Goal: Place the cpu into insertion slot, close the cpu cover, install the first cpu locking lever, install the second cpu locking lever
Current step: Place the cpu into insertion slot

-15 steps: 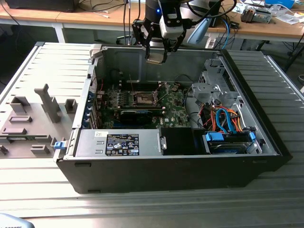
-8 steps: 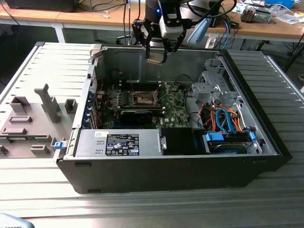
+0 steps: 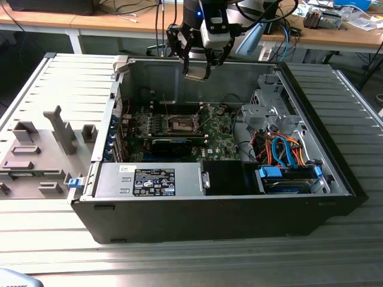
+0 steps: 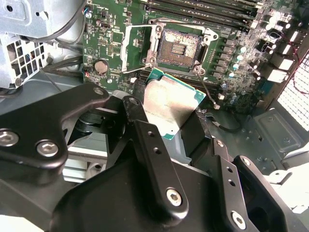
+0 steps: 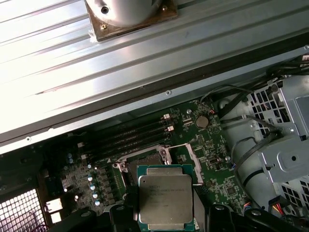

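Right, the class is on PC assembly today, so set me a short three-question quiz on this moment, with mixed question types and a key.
1. True or false: the cpu already sits in the insertion slot.
2. Multiple choice: the cpu cover is A) shut over the slot, B) swung open beside the slot, C) taken off the board altogether.
3. Fill in: the cpu is clamped between the arm's ____.

Key:
1. False: it is held in the air above the motherboard.
2. B.
3. jaws.
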